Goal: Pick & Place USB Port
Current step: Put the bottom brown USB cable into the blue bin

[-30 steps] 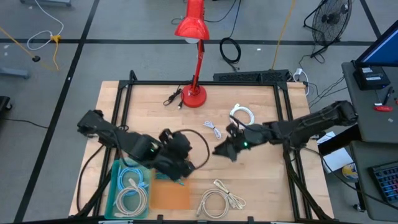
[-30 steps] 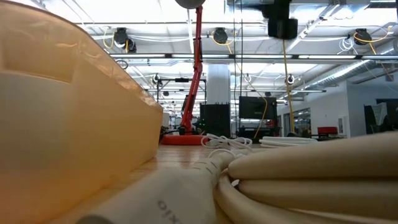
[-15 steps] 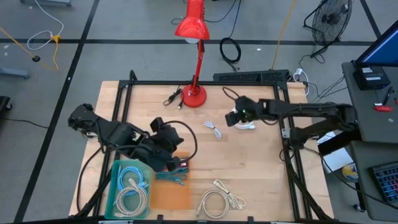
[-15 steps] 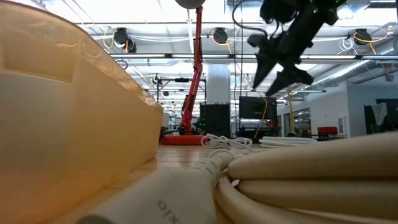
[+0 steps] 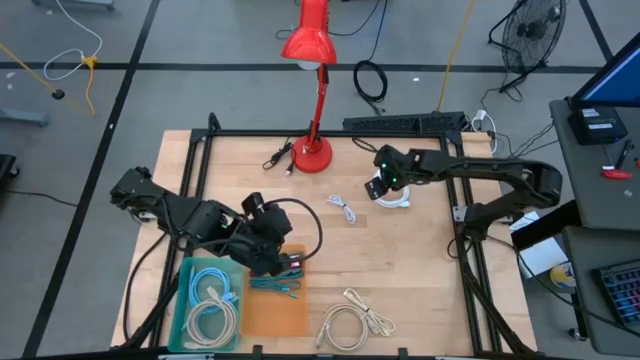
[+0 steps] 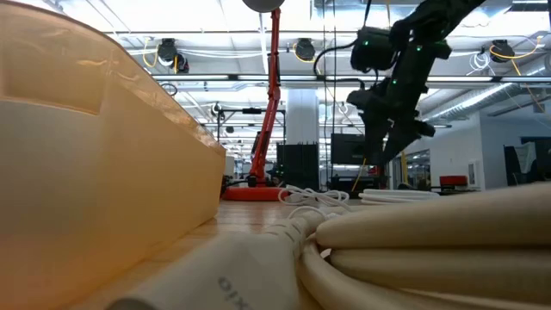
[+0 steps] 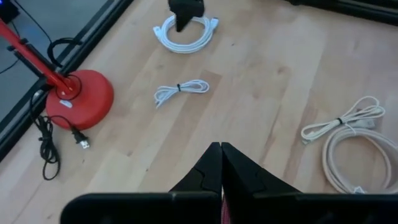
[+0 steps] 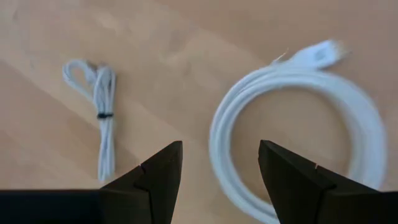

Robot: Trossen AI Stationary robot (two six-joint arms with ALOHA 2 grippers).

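The right gripper (image 5: 378, 186) hangs with fingers spread over the white coiled cable (image 5: 392, 189) near the table's (image 5: 420, 290) far right edge, bare wood open around it. The left gripper (image 7: 220, 151), fingers pressed together, sits by the orange tray (image 5: 275, 318); whether it pinches anything is hard to make out.

Grey floor (image 5: 200, 40), standing fan (image 5: 527, 40), bright ceiling lights (image 6: 215, 13).

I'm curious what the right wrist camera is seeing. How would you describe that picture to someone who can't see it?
Two dark open fingers frame a bare wooden table, hovering above a coiled white cable. A smaller white cable bundle, tied in the middle, lies apart from the coil.
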